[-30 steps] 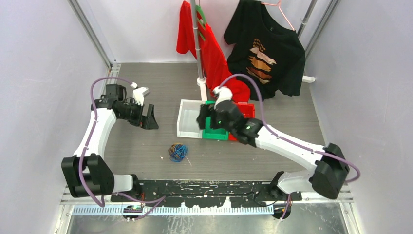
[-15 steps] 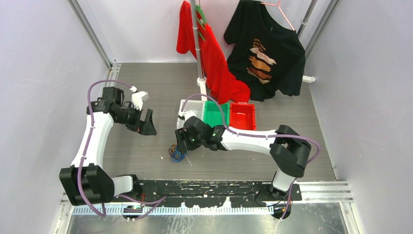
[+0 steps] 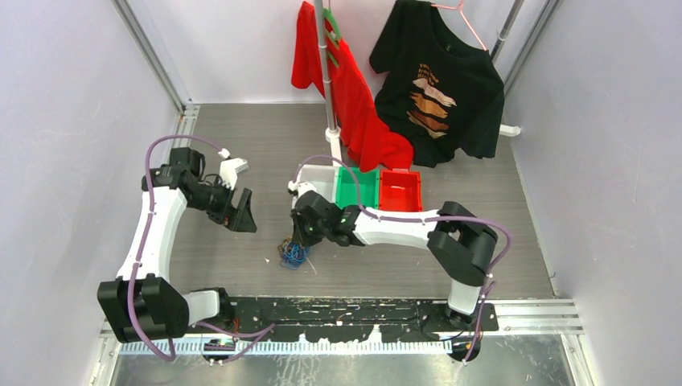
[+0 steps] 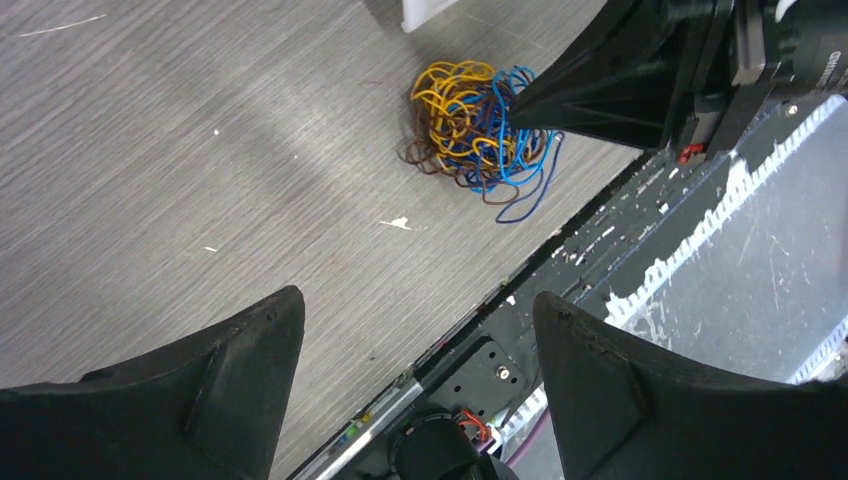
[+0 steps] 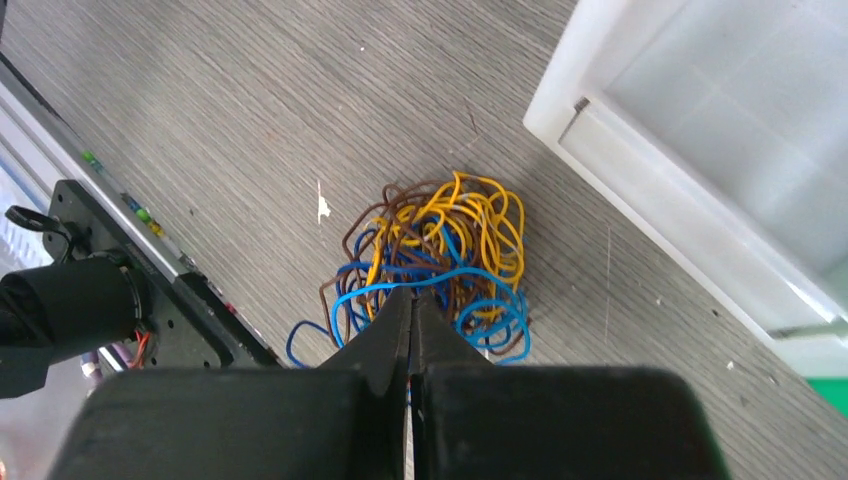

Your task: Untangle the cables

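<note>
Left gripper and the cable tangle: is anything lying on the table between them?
Only bare table and a small white fleck lie between the open left gripper and the cables, as the left wrist view shows.

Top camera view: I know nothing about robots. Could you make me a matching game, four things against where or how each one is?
Things:
1 left claw
2 right claw
3 cables
4 white bin

States:
A tangled together in one ball
B wide open, apart from the ball
C directly beside the green bin
D pinched shut on the ball's strands

Pairs: 1-B, 2-D, 3-A, 4-C
</note>
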`<state>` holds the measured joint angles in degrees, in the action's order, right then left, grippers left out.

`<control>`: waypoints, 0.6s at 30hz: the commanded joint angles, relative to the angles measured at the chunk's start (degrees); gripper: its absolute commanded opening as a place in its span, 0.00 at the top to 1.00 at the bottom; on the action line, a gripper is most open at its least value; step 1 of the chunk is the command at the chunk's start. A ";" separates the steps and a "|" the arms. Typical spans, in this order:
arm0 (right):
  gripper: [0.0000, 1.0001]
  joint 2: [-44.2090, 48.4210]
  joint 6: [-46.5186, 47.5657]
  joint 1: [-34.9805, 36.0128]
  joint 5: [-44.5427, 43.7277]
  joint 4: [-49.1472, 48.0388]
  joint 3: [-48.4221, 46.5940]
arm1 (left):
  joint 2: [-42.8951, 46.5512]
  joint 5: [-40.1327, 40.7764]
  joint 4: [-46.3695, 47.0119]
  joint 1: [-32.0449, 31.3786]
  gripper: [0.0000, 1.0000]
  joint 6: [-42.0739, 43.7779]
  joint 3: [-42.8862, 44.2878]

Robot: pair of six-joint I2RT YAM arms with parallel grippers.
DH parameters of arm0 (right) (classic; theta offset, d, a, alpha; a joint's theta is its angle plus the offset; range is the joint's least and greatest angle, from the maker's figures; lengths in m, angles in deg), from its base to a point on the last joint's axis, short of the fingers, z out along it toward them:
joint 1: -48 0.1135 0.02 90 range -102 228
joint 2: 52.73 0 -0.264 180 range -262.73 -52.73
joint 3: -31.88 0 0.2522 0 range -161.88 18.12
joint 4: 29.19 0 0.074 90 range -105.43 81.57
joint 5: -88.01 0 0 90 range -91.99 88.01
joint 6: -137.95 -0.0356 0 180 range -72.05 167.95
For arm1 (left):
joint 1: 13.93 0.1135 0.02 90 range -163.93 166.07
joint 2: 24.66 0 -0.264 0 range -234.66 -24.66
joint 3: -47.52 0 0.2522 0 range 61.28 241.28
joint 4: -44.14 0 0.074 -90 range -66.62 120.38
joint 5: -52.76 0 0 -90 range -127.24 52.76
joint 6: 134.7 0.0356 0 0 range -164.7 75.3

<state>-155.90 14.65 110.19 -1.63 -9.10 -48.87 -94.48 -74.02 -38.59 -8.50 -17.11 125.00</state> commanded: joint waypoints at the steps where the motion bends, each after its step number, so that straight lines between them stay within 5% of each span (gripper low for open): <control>1: 0.99 8.54 -1.54 0.22 -2.74 -3.17 2.47 | 0.85 -4.93 -3.25 -0.81 0.17 4.22 1.40; 18: 0.99 26.10 -7.12 -2.90 -2.84 -1.92 12.72 | -5.57 -3.19 0.57 -16.80 0.25 -1.47 2.27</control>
<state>-134.02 9.82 108.79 -5.52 -9.54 -35.86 -98.51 -76.73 -39.60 -22.53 -16.28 125.02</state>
